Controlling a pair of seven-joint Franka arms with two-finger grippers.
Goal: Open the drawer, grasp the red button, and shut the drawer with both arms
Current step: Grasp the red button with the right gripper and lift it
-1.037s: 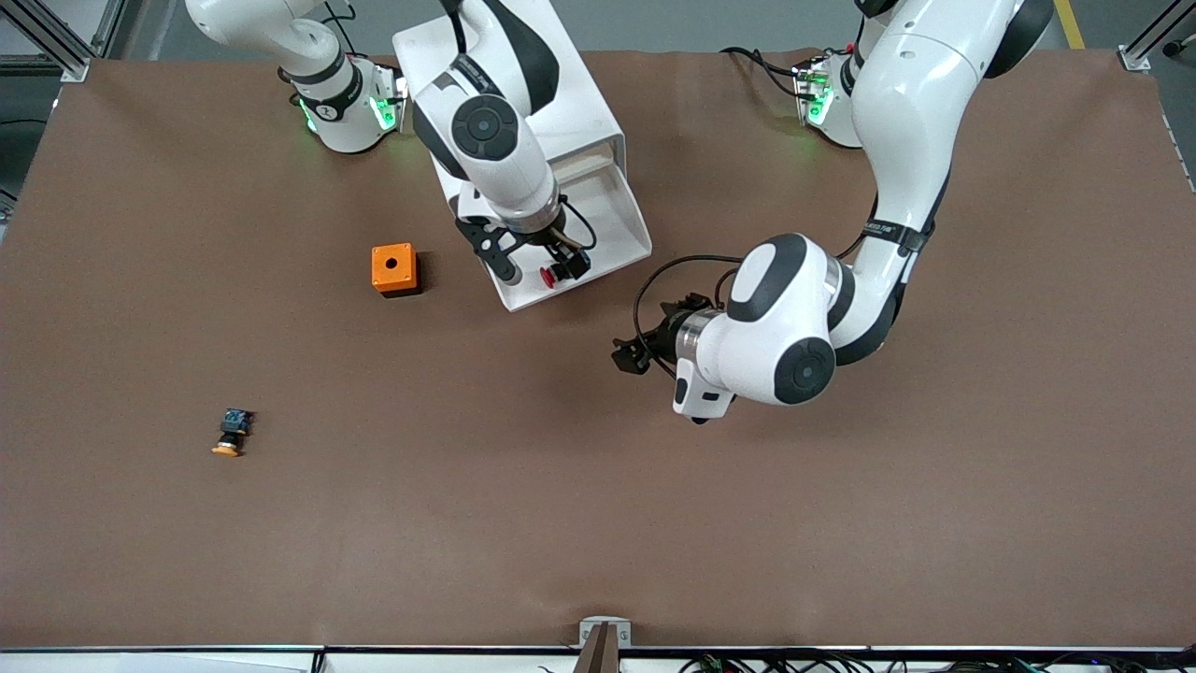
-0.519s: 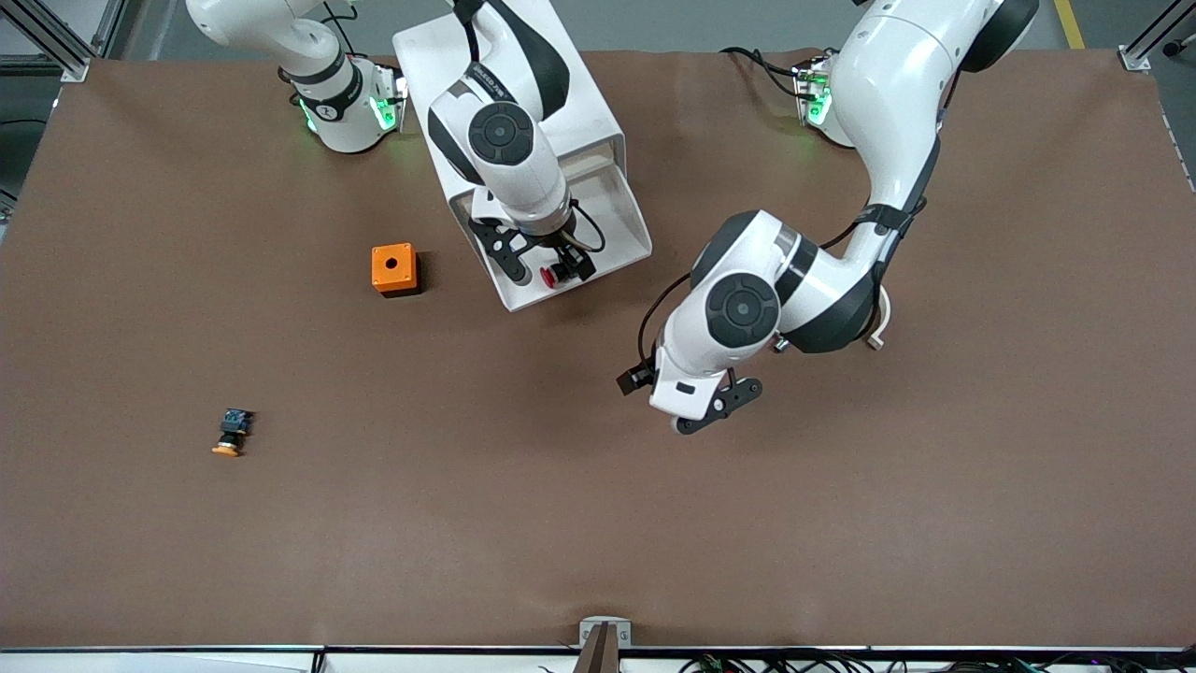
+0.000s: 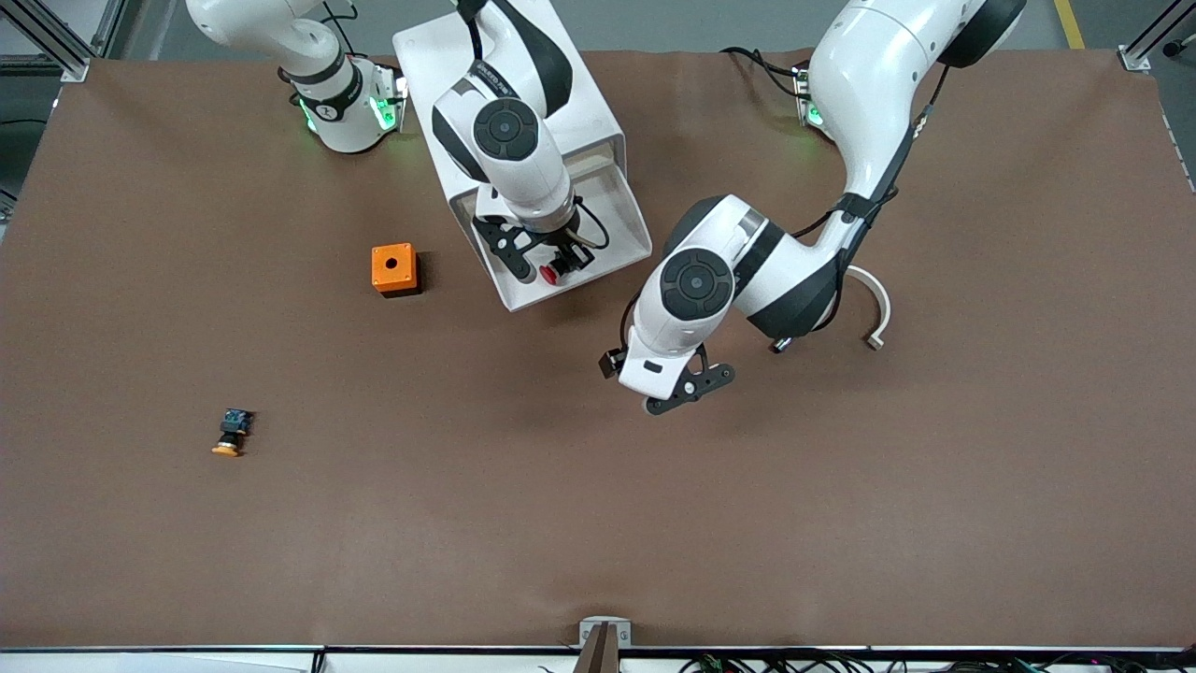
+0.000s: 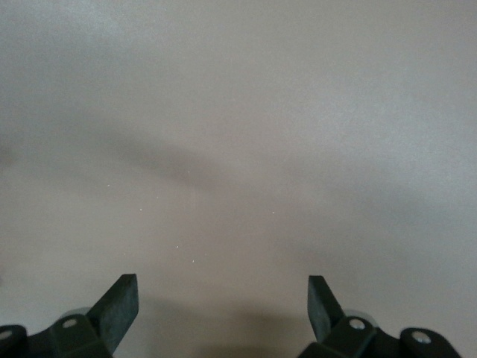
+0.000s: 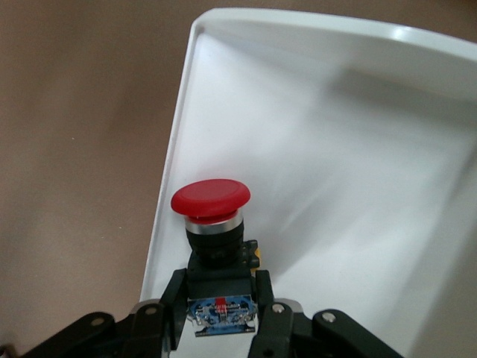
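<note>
Brown matting covers the whole table in the front view, where we see the white cabinet standing near the right arm's base with its drawer pulled out toward the front camera. Our right arm reaches down over the open drawer, and the right gripper sits inside it, closed on the button, whose red cap shows between the black fingers. Beside the drawer, toward the right arm's end of the table, an orange box with a dark hole in its top rests on the mat, and an orange-capped button lies much nearer the front camera. Our left arm bends down over bare mat beside the drawer, with the left gripper high over the table; a pale curved piece lies on the mat near its elbow. Turning to the left wrist view, we find the left gripper spread wide, its two dark fingers apart over plain mat with nothing between them. From the right wrist view, we see the right gripper clamped on the black-and-blue body of the button, red cap pointing away from the camera, just above the white floor of the drawer and close to one of its side walls.
</note>
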